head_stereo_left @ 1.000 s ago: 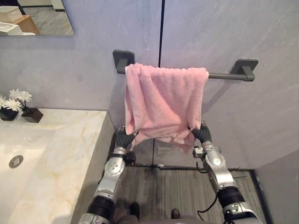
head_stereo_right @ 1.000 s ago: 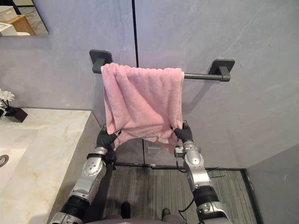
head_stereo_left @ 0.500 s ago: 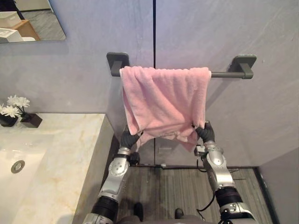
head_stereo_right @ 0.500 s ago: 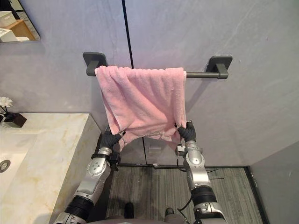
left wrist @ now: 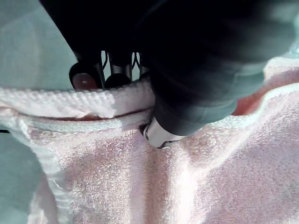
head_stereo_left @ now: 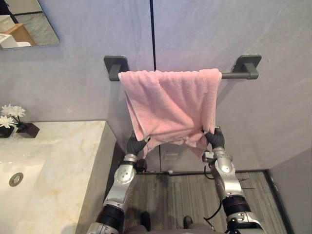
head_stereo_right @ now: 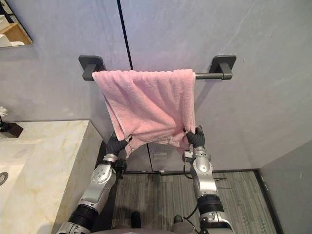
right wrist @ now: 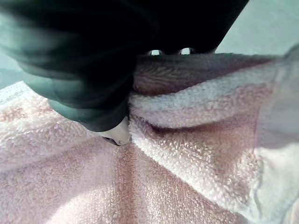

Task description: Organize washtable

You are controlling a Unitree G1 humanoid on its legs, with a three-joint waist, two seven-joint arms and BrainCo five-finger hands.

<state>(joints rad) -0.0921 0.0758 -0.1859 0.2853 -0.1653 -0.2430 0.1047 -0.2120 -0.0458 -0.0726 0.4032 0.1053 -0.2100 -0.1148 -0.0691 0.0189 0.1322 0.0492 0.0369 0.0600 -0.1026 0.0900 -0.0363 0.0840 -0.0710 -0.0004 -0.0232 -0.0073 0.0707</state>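
Towel [head_stereo_left: 168,105] over rail [head_stereo_left: 230,75] | left hand [head_stereo_left: 135,145], right hand [head_stereo_left: 213,139] pinching lower hem

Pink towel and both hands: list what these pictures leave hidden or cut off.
- Eye views: fingers of the left hand and right hand, behind the pink towel's lower edge.
- Eye views: the towel bar's middle, under the towel.
- Left eye view: mirror and sink, cut off at the picture's edge.

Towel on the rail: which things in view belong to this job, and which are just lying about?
In the job: towel, rail, left hand and right hand, each pinching the towel's lower edge.
Lying about: flowers, counter, sink, mirror.
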